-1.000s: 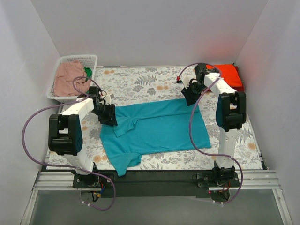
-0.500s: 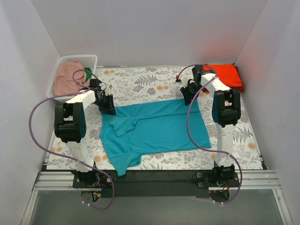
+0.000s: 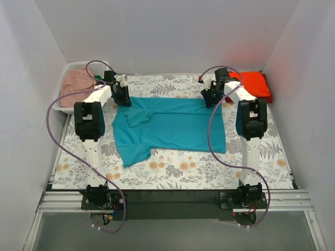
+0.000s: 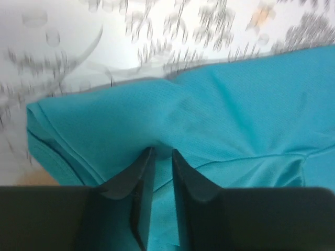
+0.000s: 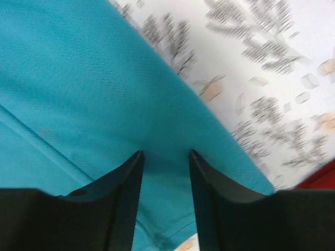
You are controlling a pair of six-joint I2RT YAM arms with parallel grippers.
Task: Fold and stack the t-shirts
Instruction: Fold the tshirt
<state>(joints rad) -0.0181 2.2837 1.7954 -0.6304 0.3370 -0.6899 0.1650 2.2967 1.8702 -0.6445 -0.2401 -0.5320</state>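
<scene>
The teal-blue soft cloth t-shirt [image 3: 170,128] lies spread across the middle of the floral-print table cloth [image 3: 183,170], with its far edge toward the back of the table and one sleeve bunched over near its far left corner. The left gripper [image 4: 161,151] is open to a thin gap over this shirt at that corner, so it does not hold the cloth. The right gripper [image 5: 165,154] stands at the far right corner with its jaws apart over flat cloth, and I see no fold pinched between them. This is, I think, the main danger: if the left arm pulls or lifts alone, the shirt can turn around the free corner and wrinkle, and the fold line becomes crooked. The left gripper also has no pinch on the cloth, so the thin cloth may slip away from it. The bunched sleeve can get trapped inside the fold. The folded orange-red cloth t-shirt [image 3: 254,83] lies just behind the right arm, and a wide swing could disturb it. The dusty pink cloth t-shirt [image 3: 76,83] lies in the white plastic lattice basket [image 3: 78,65] at the far left.
</scene>
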